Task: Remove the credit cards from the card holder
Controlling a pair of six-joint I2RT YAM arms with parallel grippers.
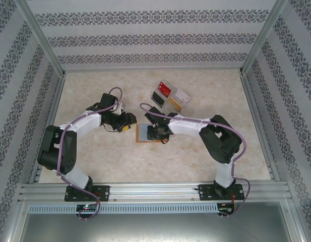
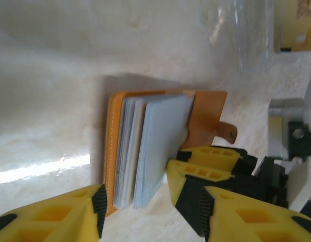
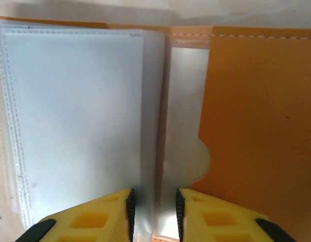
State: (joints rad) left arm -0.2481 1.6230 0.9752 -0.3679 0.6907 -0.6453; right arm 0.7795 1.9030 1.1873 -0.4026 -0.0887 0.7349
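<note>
The orange-tan card holder [image 1: 143, 134] lies open on the table, its grey-blue sleeves [image 2: 155, 146] fanned up. My left gripper [image 2: 145, 214] is open at its left edge, jaws wide on either side of the sleeves' near ends. My right gripper [image 1: 158, 132] rests on the holder [image 3: 261, 126], jaws a narrow gap apart over a clear sleeve [image 3: 163, 151] by the spine, not closed on it. Its yellow fingertips are over the sleeve and the clear pocket window. A red card [image 1: 165, 89] and a dark card [image 1: 158, 97] lie in the clear tray. The sleeves facing me hold no card.
The clear compartment tray [image 1: 181, 102] stands just behind the holder, slightly right; its plastic wall [image 2: 256, 40] is at the upper right in the left wrist view. A metal frame and patterned walls ring the table. Bare tabletop [image 1: 95, 156] lies to the left and front.
</note>
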